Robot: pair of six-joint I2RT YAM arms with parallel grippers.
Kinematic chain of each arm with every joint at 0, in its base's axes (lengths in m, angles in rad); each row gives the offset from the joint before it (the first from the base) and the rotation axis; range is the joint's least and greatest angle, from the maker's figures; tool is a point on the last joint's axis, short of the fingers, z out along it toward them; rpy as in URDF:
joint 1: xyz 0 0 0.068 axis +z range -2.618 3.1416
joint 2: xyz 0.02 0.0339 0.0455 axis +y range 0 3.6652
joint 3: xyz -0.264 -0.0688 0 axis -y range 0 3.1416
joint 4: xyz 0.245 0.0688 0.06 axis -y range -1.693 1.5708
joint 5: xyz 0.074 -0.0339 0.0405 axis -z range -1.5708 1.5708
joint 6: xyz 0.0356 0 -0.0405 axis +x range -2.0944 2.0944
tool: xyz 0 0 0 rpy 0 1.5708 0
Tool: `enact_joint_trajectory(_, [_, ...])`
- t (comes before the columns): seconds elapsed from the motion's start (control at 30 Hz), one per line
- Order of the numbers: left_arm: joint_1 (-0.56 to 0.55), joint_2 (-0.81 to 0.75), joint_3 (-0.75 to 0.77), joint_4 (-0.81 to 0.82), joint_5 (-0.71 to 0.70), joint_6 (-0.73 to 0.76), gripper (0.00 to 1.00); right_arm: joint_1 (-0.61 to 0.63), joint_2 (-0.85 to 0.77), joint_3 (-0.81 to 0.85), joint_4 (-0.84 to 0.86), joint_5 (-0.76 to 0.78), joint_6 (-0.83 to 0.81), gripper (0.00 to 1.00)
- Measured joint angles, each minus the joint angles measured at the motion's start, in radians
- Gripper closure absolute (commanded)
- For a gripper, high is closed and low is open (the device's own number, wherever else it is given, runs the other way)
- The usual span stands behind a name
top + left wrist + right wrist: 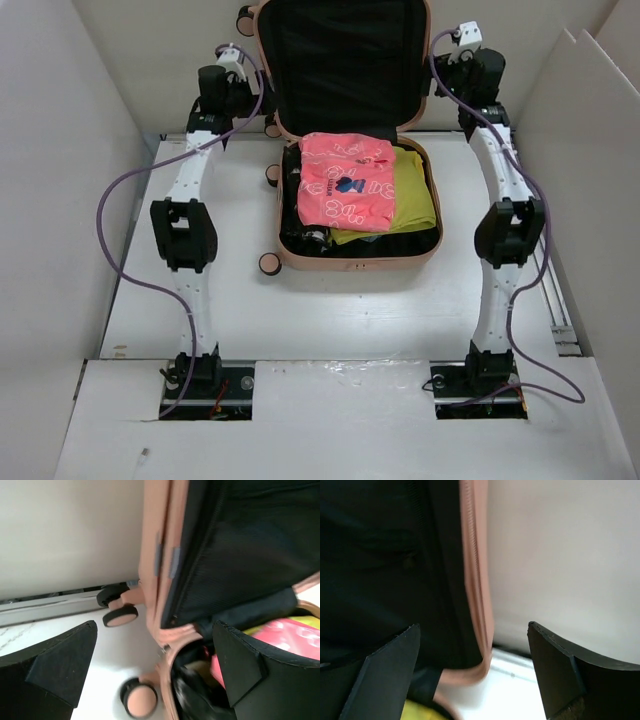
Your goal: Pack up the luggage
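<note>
The luggage (352, 260) has a smooth hard shell and matt black fabric lining; the garments (345, 180) are cloth.

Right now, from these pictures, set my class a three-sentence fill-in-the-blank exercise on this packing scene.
1. The peach-pink hard-shell suitcase has a ____ fabric lining.
2. The pink printed garment lies on a folded ____ cloth.
3. The left hand and right hand are both ____, holding nothing.
Missing words: black; yellow; open.
</note>
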Motion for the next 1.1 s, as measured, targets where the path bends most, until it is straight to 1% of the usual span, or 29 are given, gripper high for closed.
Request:
enact_joint_trajectory(0.07, [-0.005, 0.038, 0.0, 0.041, -0.004, 0.0, 0.03, 0.0, 0.06, 0.019, 0.099, 0.007, 0.009, 0.08])
enact_joint_trajectory(0.17, [-0.013, 0.068, 0.0, 0.079, 0.003, 0.0, 0.02, 0.0, 0.145, 0.045, 0.238, 0.021, 0.039, 0.13])
enact_joint_trajectory(0.23, [-0.016, 0.074, 0.0, 0.103, 0.021, 0.0, 0.01, 0.0, 0.195, 0.053, 0.328, 0.03, 0.07, 0.23])
enact_joint_trajectory(0.3, [-0.02, 0.076, 0.001, 0.148, 0.044, 0.0, 0.01, 0.0, 0.236, 0.054, 0.401, 0.036, 0.1, 0.38])
enact_joint_trajectory(0.33, [-0.021, 0.078, 0.006, 0.163, 0.055, -0.001, 0.01, 0.001, 0.253, 0.056, 0.432, 0.035, 0.112, 0.54])
enact_joint_trajectory(0.4, [-0.021, 0.084, 0.021, 0.201, 0.075, -0.009, 0.01, 0.002, 0.281, 0.058, 0.488, 0.027, 0.133, 0.69])
enact_joint_trajectory(0.43, [-0.019, 0.085, 0.025, 0.217, 0.085, -0.014, 0.01, 0.002, 0.288, 0.058, 0.507, 0.018, 0.14, 0.75])
enact_joint_trajectory(0.47, [-0.018, 0.085, 0.027, 0.229, 0.096, -0.021, 0.01, 0.005, 0.291, 0.058, 0.525, 0.01, 0.145, 0.86])
enact_joint_trajectory(0.57, [-0.004, 0.085, 0.03, 0.249, 0.126, -0.034, 0.01, 0.008, 0.292, 0.046, 0.564, 0.012, 0.132, 1.0])
enact_joint_trajectory(0.67, [0.023, 0.085, 0.03, 0.243, 0.161, -0.039, 0.01, 0.006, 0.281, -0.01, 0.628, 0.006, 0.127, 1.0])
enact_joint_trajectory(0.83, [0.097, 0.064, 0.013, 0.195, 0.232, -0.043, 0.01, 0.001, 0.205, -0.17, 0.719, 0.001, 0.123, 1.0])
enact_joint_trajectory(0.97, [0.151, -0.018, -0.056, 0.124, 0.275, -0.008, 0.01, 0.0, 0.117, -0.306, 0.787, -0.013, 0.117, 1.0])
enact_joint_trajectory(1.1, [0.17, -0.159, -0.143, 0.046, 0.301, 0.054, 0.01, -0.001, 0.042, -0.397, 0.843, -0.044, 0.105, 1.0])
